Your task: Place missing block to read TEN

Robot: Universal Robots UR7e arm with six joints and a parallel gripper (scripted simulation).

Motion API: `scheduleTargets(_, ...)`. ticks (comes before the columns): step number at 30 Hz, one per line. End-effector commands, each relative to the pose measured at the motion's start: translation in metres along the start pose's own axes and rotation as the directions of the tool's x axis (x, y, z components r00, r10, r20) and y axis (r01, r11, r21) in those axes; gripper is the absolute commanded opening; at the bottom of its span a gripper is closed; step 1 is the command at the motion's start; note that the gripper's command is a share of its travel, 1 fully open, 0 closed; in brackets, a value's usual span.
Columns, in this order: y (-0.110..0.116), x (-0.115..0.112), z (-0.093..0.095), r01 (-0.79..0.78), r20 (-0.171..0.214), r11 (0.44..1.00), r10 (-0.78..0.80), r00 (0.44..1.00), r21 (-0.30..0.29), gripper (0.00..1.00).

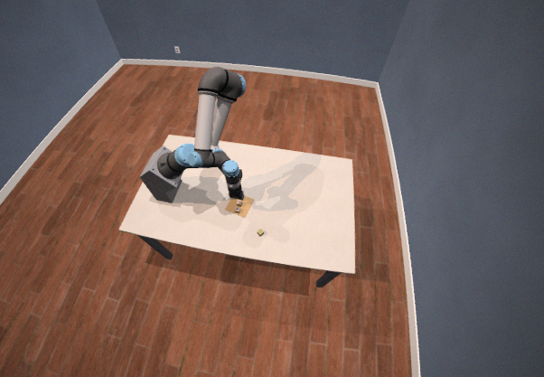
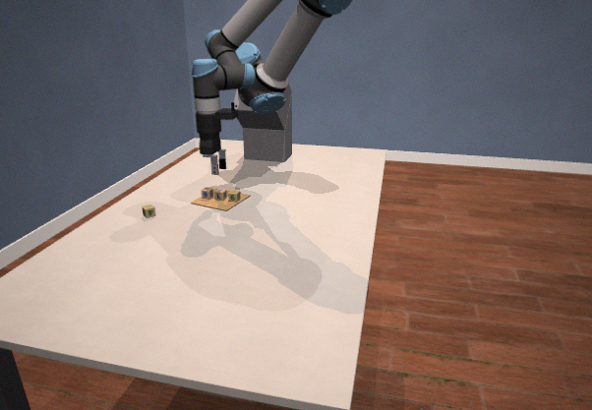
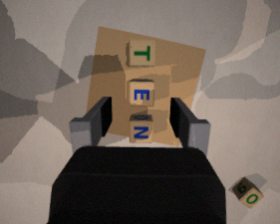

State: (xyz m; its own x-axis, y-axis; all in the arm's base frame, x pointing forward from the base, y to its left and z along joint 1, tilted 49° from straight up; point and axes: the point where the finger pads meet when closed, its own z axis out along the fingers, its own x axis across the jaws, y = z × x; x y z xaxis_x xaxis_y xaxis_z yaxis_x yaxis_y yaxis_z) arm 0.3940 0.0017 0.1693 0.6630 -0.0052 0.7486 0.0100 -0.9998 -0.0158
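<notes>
I see my claw (image 3: 140,120) released above the N block (image 3: 140,129), T block (image 3: 140,53) and E block (image 3: 140,93) at frame centre, O block (image 3: 248,191) lower right on the table (image 3: 30,148)

- The top view looks down steeply from high in the room, far off, taking in the whole tabletop (image 1: 307,221).
- The exterior view stands low at the tabletop's far end, facing the arm's base.
- The wrist view looks down past the fingers, close to the mat (image 3: 186,64), which all three views share.
</notes>
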Motion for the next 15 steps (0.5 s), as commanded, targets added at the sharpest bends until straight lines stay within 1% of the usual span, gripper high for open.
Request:
scheduleTargets(1,-0.0001,0.0005,-0.0020,0.001,-0.001,1.000,-0.001,1.000,0.000,1.00)
scheduleTargets(15,-0.0002,0.0009,-0.0107,0.001,0.000,1.000,-0.001,1.000,0.000,1.00)
